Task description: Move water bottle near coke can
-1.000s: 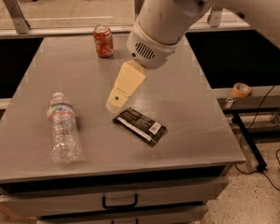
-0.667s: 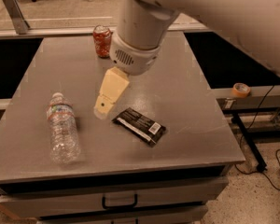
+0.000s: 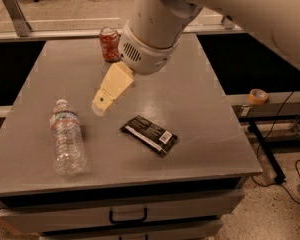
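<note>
Water bottle [image 3: 67, 136] lies on its side — open, empty jaws hover between it and coke can [image 3: 110, 44].

- One gripper [image 3: 101, 102], hanging over the one table [image 3: 205, 109].
- One water bottle [image 3: 67, 136], lying near the gripper's left.
- One coke can [image 3: 109, 44], beyond the gripper.
- One black snack wrapper [image 3: 149, 135], near its right.
- One tape roll [image 3: 258, 96], well right.

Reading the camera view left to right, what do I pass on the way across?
Water bottle → gripper, over the table → black wrapper → tape roll, beyond the table's right edge.
</note>
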You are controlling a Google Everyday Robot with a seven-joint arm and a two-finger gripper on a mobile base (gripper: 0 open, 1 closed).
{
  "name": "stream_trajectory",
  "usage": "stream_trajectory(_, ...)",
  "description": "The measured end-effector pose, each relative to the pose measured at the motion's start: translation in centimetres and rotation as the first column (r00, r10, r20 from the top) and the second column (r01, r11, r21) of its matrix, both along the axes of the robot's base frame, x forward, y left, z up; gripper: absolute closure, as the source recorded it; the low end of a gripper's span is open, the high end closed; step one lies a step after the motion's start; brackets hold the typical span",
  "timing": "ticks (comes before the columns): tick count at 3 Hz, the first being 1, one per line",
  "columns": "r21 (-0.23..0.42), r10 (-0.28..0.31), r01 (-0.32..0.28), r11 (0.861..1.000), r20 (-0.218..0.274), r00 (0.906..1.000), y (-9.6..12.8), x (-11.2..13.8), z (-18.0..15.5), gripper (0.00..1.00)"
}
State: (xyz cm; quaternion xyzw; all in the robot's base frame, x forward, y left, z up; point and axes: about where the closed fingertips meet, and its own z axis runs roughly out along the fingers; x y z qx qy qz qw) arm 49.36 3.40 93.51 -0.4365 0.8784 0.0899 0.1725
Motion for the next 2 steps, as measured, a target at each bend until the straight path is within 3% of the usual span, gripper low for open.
stream_trajectory(1, 0.074, -0.106, 0.109, 0.991, -0.048, 0.9933, 1.7, 0.6, 1.3, 0.00)
stream_trajectory(2, 0.090, -0.204, 0.216, 0.972, -0.124, 0.9710, 4.7, 1.0, 0.9, 0.00)
